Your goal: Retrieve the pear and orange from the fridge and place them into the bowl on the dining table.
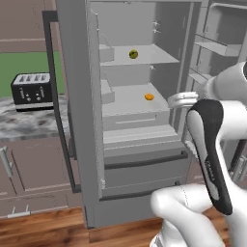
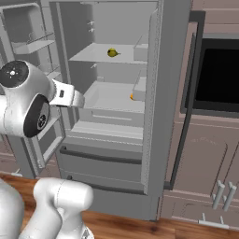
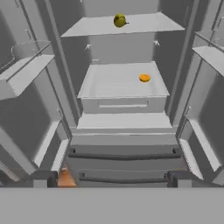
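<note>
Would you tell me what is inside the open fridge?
The fridge holds the pear on its upper shelf and the orange below. The closed bottom drawers hide their contents.

No readable text, labels, brands or numbers anywhere. Toaster (image 1: 32, 90) front has small marks, too blurred to read. Robot arm link shows a tiny dark mark in the right base view, illegible. Fridge (image 2: 154, 93) surfaces are plain grey, no lettering.

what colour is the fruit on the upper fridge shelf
Yellow-green with a dark spot: the small round pear on the upper shelf, clearest in the hand view.
</note>
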